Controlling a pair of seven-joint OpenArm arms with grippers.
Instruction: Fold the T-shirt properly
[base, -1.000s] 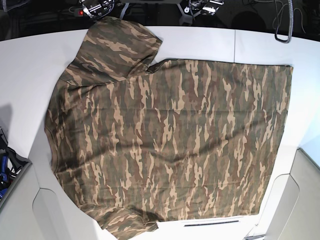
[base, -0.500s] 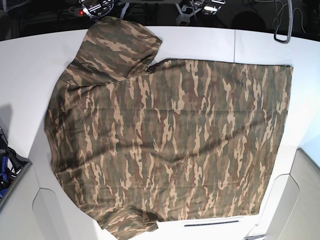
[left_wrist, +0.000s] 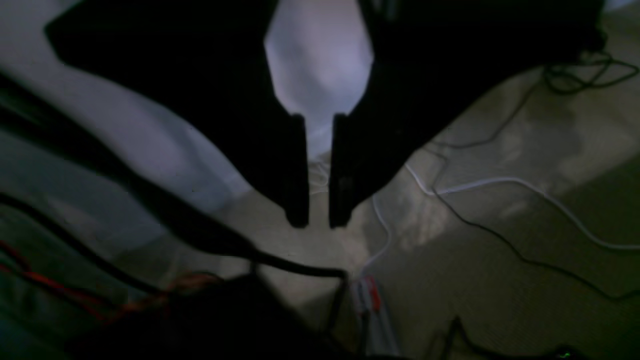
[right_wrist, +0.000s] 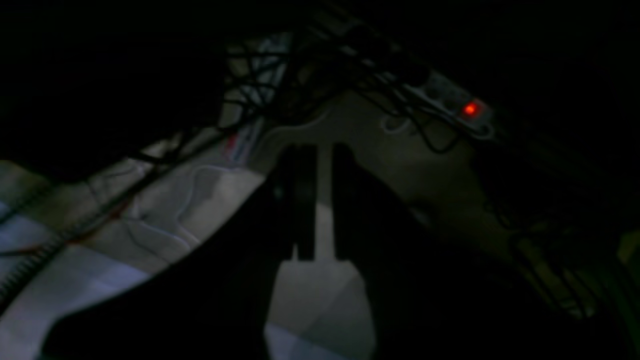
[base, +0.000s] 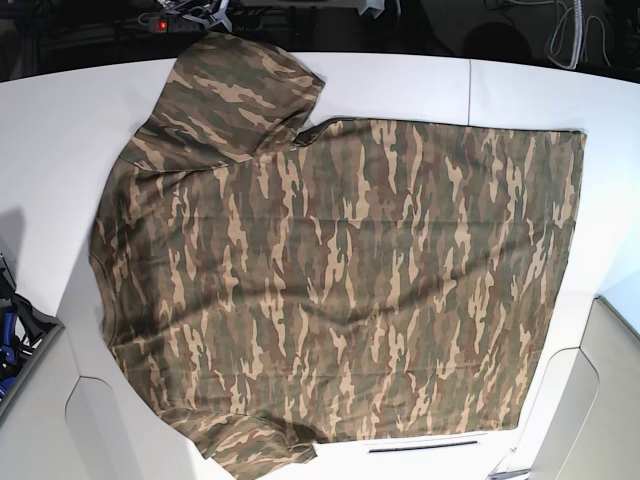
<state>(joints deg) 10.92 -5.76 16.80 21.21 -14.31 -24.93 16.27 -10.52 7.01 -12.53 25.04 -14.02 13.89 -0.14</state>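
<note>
T-shirt (base: 340, 280) lies flat, unfolded on white table (base: 60, 130). Left gripper (left_wrist: 318, 222) and right gripper (right_wrist: 320, 150) slightly parted, empty, off the table. Risk: bunching cloth from a shallow pinch.

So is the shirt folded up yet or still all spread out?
Spread out. The shirt lies flat and open across the white table, with one sleeve sticking out at the top; no part is folded over.

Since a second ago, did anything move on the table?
Only the two arms: their ends showed at the far edge before and have now pulled back a little, still partly in the base view. Nothing was grabbed or dropped. The camouflage T-shirt stayed flat on the white table, same spot, same shape.
</note>
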